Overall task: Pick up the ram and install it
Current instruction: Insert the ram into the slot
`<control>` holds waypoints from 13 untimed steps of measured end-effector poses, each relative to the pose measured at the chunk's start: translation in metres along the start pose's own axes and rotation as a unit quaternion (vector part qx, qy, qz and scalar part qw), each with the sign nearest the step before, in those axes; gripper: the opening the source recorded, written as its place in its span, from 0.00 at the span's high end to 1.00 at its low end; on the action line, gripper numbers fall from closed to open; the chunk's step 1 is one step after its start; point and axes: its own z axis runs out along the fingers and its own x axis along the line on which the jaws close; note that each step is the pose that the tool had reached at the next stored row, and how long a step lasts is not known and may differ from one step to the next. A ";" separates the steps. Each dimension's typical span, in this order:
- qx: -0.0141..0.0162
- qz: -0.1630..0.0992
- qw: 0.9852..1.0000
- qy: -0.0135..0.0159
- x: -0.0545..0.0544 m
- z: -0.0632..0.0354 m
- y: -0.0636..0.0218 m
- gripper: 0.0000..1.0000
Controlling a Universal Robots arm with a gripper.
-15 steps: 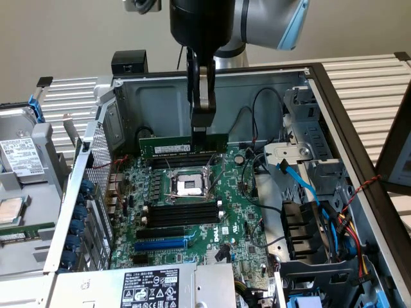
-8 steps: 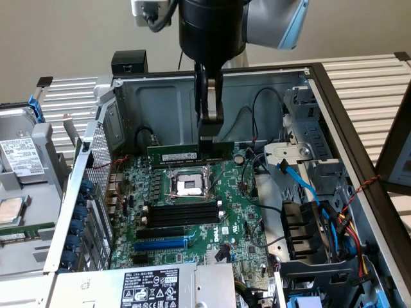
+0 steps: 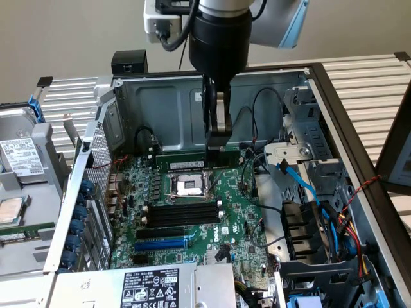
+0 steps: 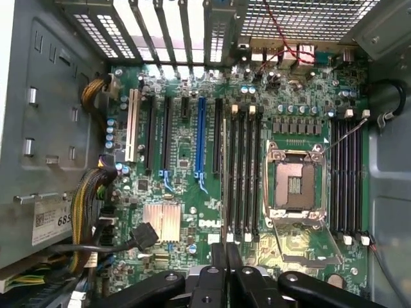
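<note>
The fingers (image 3: pixel 222 122) clamp the ram (image 3: pixel 183 154) by its upper edge, stick level beside the socket (image 3: pixel 191 185)

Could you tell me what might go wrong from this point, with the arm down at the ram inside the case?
1. The gripper is at the ram well off its middle, toward the exterior view's right. The long stick could therefore tilt and seat unevenly.
2. The open CPU socket lies right beside the ram. A slip or drop could land on its exposed contacts.
</note>
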 end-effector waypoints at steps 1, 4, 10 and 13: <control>0.000 0.000 1.000 0.000 0.000 0.0017 -0.0015 0.88; 0.000 0.000 1.000 0.000 0.000 0.0070 -0.0033 0.88; 0.000 0.000 1.000 0.000 -0.006 0.0183 0.0019 0.88; 0.000 0.000 1.000 0.000 -0.012 0.0245 0.0081 0.88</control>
